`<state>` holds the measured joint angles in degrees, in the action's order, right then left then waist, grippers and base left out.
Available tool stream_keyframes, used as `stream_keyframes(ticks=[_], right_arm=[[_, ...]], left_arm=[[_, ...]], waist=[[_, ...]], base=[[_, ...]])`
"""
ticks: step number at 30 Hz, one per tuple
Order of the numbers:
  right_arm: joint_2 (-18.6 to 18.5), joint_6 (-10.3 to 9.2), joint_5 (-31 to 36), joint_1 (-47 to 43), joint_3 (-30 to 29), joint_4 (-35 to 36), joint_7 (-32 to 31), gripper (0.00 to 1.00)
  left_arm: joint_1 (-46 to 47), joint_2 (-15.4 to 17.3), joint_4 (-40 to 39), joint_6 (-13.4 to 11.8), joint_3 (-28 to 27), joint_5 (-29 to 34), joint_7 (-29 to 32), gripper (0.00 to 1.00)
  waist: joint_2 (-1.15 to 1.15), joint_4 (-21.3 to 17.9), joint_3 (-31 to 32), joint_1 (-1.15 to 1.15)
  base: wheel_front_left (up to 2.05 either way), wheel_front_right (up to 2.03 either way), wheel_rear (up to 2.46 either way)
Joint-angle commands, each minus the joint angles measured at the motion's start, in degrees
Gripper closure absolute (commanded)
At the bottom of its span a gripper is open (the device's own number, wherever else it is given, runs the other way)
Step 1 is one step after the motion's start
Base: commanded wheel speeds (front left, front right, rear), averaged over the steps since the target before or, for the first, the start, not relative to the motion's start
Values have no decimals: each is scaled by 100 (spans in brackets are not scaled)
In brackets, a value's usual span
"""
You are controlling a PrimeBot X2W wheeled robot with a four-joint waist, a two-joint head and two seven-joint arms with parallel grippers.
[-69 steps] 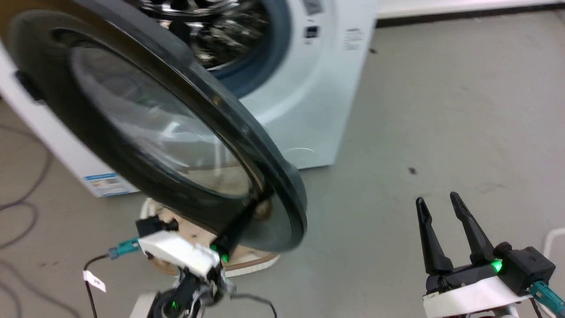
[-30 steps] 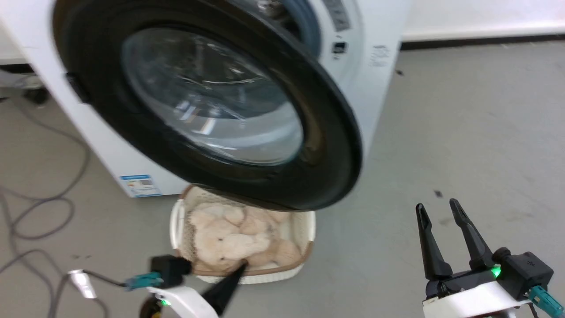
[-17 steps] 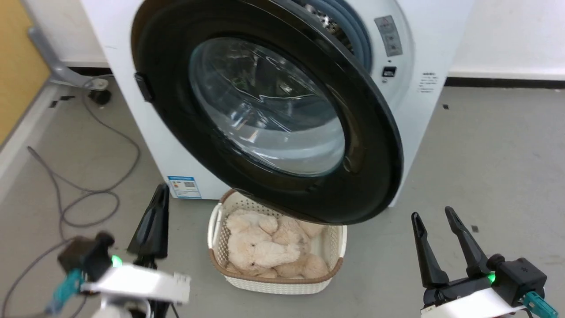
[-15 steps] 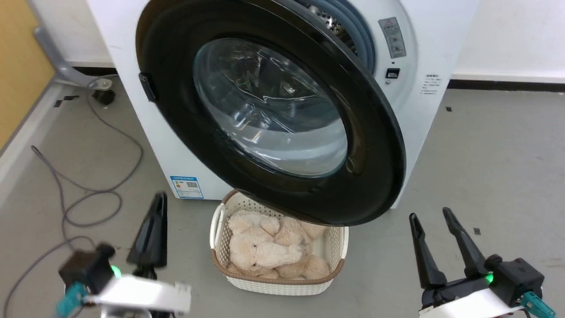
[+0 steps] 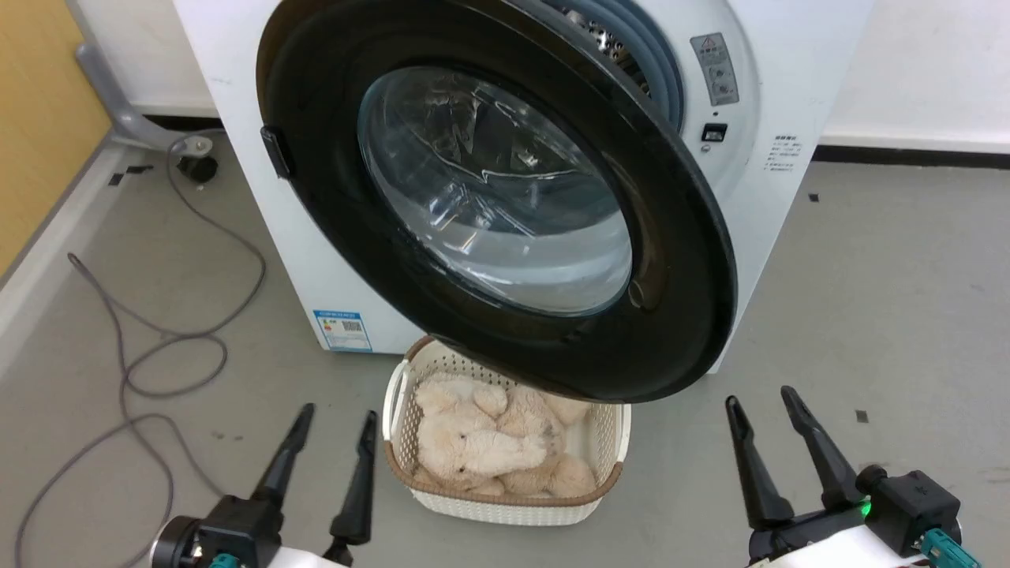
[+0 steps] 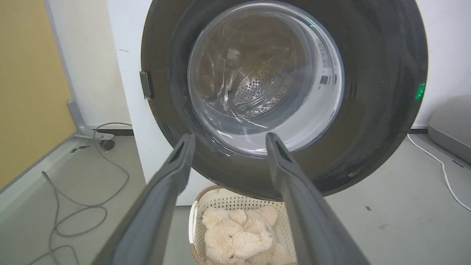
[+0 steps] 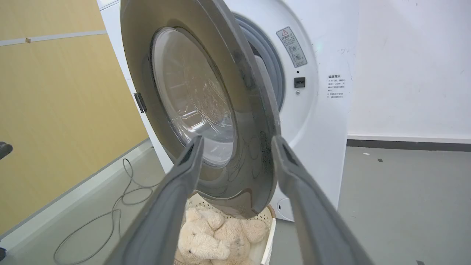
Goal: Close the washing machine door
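The white washing machine (image 5: 316,268) stands ahead with its round black door (image 5: 489,189) ajar, the free edge swung out on the right. Grey gasket and steel drum show behind the door's upper edge. My left gripper (image 5: 337,414) is open at the lower left, well short of the door and holding nothing. My right gripper (image 5: 759,398) is open at the lower right, below the door's free edge and apart from it. The left wrist view faces the door (image 6: 368,92) beyond the open left gripper (image 6: 230,137). The right wrist view looks at the door (image 7: 191,92) aslant past the open right gripper (image 7: 237,140).
A cream perforated basket (image 5: 505,509) with a beige plush toy (image 5: 473,450) sits on the floor under the door, between my grippers. Grey cables (image 5: 158,355) loop on the floor at the left. A yellow wall panel (image 5: 39,118) bounds the left side. Grey floor stretches right.
The door has swung from wide open to ajar. My left gripper has left the door's lower edge and drawn back to the lower left. The camera has shifted; the right gripper has barely moved.
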<state>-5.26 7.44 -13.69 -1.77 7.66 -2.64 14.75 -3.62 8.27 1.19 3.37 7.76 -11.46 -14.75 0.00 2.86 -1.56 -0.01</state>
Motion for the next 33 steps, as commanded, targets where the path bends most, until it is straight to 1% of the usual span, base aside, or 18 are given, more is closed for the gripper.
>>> stream_keyframes(ticks=[1, 2, 5, 10, 15, 21, 27, 33], right_arm=[[-12, 5, -29, -2, -5, -23, 25, 75], [-14, 5, -35, 16, -8, -31, 25, 100], [-63, 5, -40, 75, 34, -37, 25, 100], [-288, 5, -85, 311, 253, -153, 25, 100], [-607, 5, -118, 793, 570, -405, 25, 100], [-1044, 5, -221, 1461, 738, -717, -37, 100], [-1449, 5, -508, 2145, 864, -918, -185, 100], [-1760, 5, -1031, 2800, 787, -1154, -351, 100]], left_arm=[[-14, -8, 16, 60, -10, 72, -24, 0], [7, -27, 28, 81, -14, 109, -24, 0], [84, -86, 50, 133, -35, 192, -24, 0], [227, -173, 25, 198, -57, 296, -25, 0], [362, -253, 15, 263, -48, 348, -25, 0], [570, -325, 49, 316, -17, 413, -25, 0], [775, -387, 3, 343, -30, 452, -25, 0], [939, -445, -43, 355, -34, 480, -25, 0]], waist=[[0, 17, -34, 1], [0, 30, -52, 1], [0, 75, -128, 1], [0, 158, -349, 1], [0, 280, -623, 1], [0, 449, -943, 1], [0, 559, -1261, 1], [0, 653, -1589, 1]], base=[[0, 0, 0], [0, 0, 0], [0, 0, 0], [0, 0, 0], [0, 0, 0], [0, 0, 0], [0, 0, 0], [0, 0, 0]])
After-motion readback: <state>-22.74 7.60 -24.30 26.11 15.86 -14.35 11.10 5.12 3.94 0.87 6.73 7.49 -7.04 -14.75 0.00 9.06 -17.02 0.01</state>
